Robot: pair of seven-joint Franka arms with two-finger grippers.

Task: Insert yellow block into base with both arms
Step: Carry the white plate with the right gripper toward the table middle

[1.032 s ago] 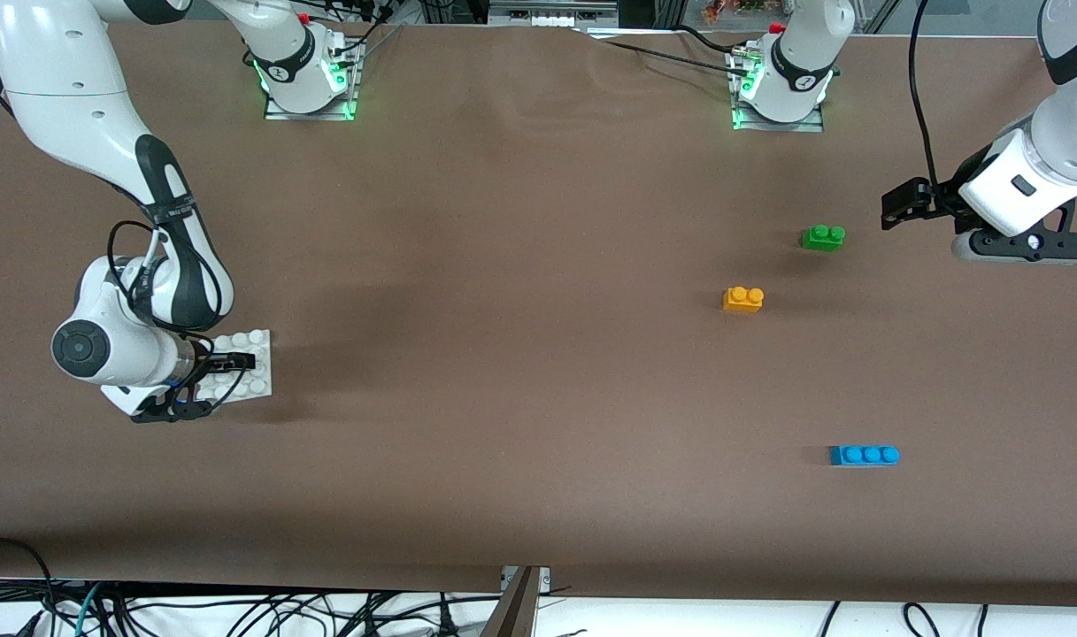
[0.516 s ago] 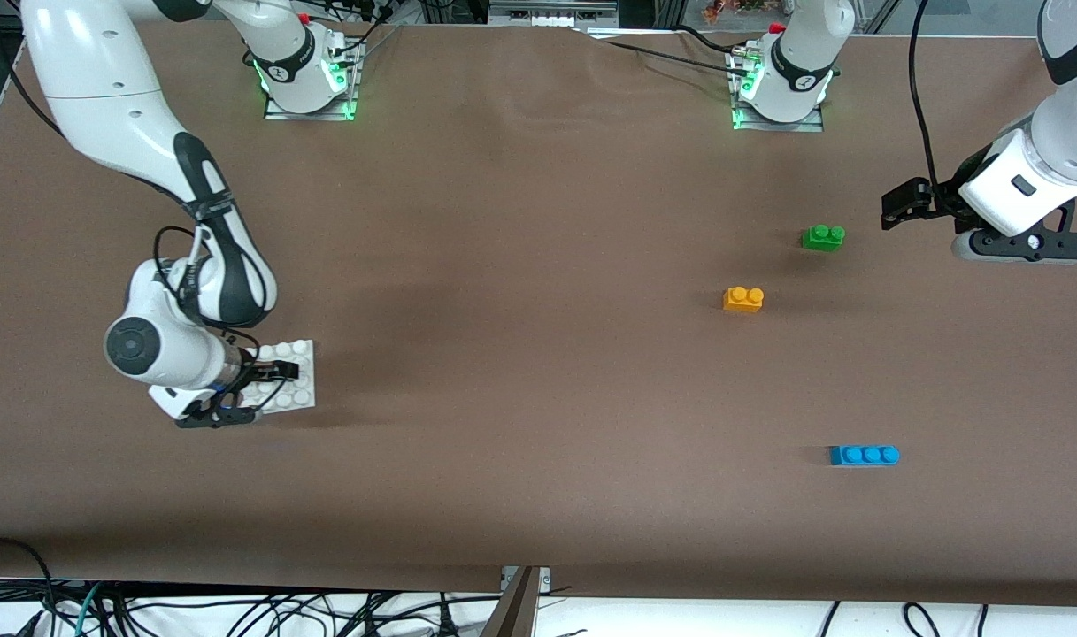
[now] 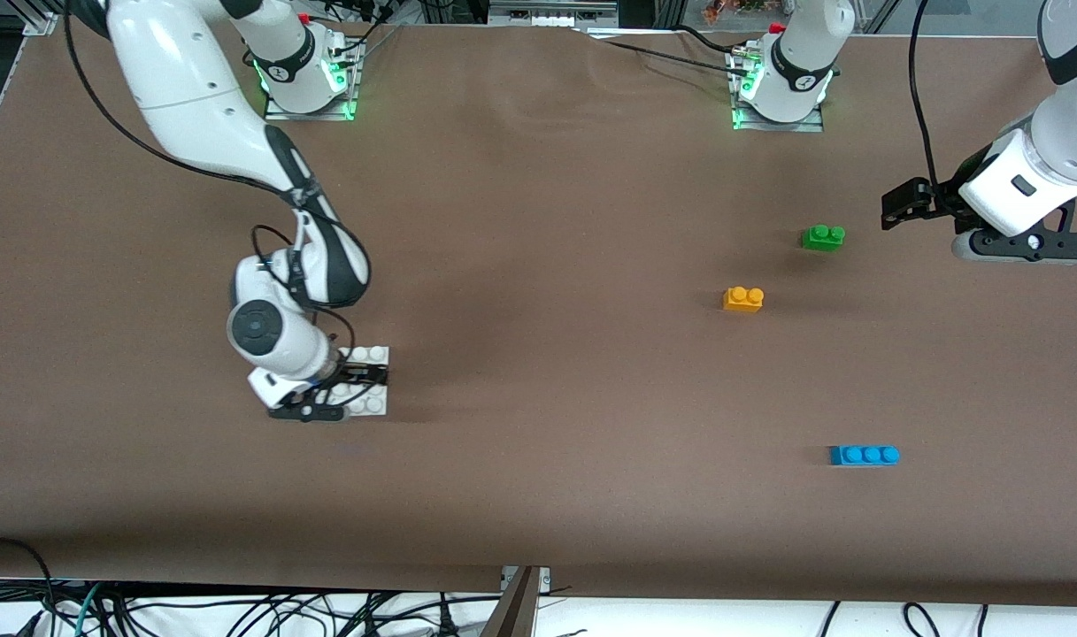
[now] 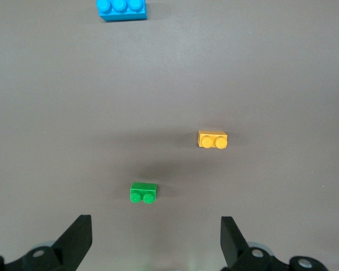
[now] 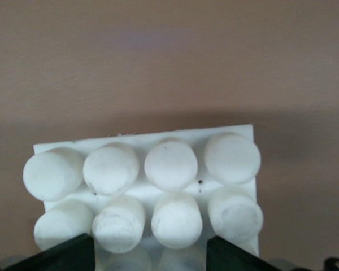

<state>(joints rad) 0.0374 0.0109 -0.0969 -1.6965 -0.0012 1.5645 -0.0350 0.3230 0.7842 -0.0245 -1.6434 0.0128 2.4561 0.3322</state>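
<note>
Right gripper [image 3: 350, 387] is holding the white stud base [image 3: 379, 405] by its studs. In the right wrist view the two black fingers [image 5: 68, 255] are reaching down among the plate's studs. The frames do not show whether the plate is clear of the brown table [image 3: 538, 265] or skimming it.

Yellow block [image 3: 742, 299] is sitting loose and upright on the table, studs up, well apart from the base and at roughly three o'clock of it in the front view. Green two-stud brick [image 3: 823, 237] is lying at about one o'clock of the yellow block, near it. Blue three-stud brick [image 3: 864, 455] is lying at about five o'clock, farther off.

Left gripper [image 4: 154, 226] is waiting with its jaws spread wide and holding nothing. It is hanging over the table at about three o'clock of the green brick.

Risks, as judged from here:
- The grip is only on the studs of the plate, so the base could be tilting or slipping out if it catches on the table cover.
- The green brick is lying between the left gripper and the yellow block. A low, direct reach could be knocking it aside or closing on the wrong brick.
- A plate held off level would be leaving studs and block misaligned at pressing, so the block jams or pops off.
</note>
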